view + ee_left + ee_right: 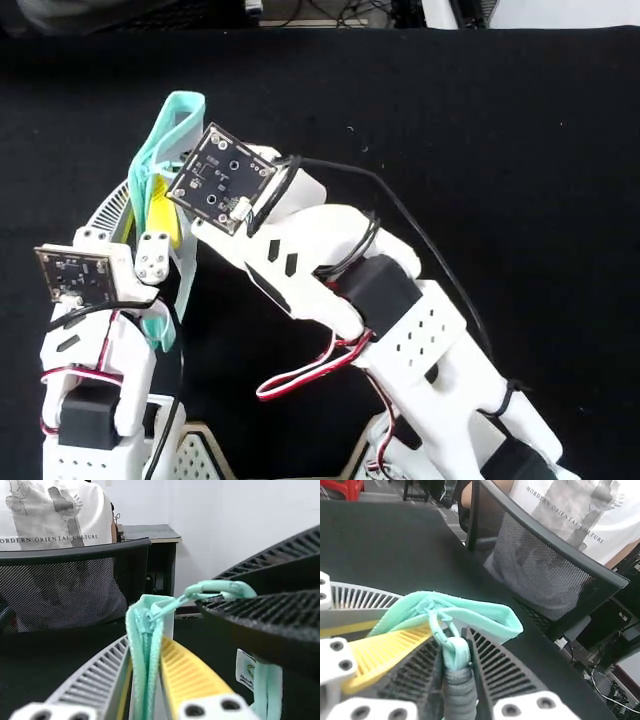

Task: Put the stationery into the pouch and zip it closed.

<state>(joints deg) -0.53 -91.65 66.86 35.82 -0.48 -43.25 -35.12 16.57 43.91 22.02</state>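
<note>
My right pincer (454,645) is clenched on the mint zipper pull (439,625) at the pouch (485,616) mouth, while my left pincer (146,650) grasps that pouch's zippered edge just beside it, over the black table (480,120).

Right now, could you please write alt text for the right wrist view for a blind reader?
The right gripper is shut on the zip pull of the mint pouch, while the left gripper clamps the pouch edge beside it, with a black table behind.
</note>
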